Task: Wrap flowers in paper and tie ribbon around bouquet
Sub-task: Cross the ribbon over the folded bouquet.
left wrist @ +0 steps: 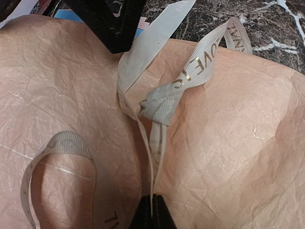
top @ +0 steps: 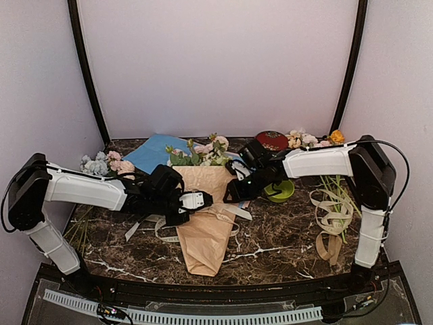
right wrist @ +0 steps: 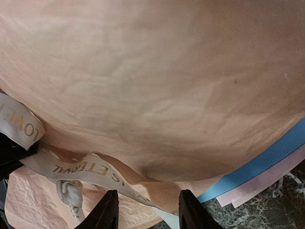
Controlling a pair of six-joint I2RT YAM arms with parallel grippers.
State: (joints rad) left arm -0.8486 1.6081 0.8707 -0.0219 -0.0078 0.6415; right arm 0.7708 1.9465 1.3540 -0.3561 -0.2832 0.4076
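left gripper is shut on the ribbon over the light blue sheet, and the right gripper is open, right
Wrong sheet. The left gripper is shut on the ribbon over the tan paper, as the left wrist view shows; the light blue sheet lies beyond the paper's far edge. The right gripper is open.

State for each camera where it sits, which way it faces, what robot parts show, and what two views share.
Top external: above and behind, facing down onto the table; left arm, right arm, bouquet between.
Left wrist: looks down its shut left gripper pinching the ribbon over the paper.
Right wrist: close over the paper, open right gripper at bottom.
Shared: both wrist views show ribbon and paper.
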